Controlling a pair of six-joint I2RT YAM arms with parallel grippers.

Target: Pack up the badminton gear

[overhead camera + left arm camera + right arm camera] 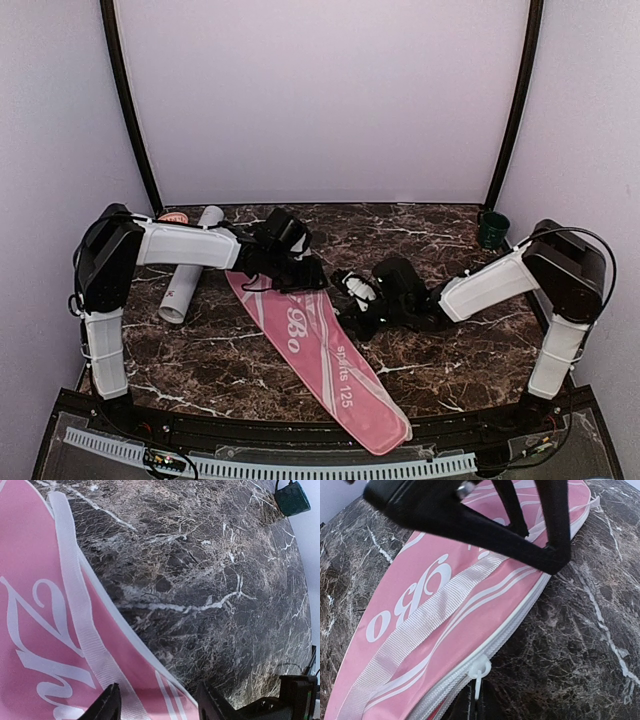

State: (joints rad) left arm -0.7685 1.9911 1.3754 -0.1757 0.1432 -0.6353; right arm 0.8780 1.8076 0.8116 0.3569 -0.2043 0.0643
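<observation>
We see a dark brown marble-patterned surface [420,225] veined in white, its near edge curved and bordered by a black rim. At its far right corner a small dark green cup [492,229] stands upright, just beside the foot of the right black pole [515,100]; the left wrist view shows a thin dark handle loop on its side. A matching left black pole [128,110] rises at the far left corner. Pale white walls [320,100] close the scene on three sides. Along the near edge runs a white slotted strip [300,468].
</observation>
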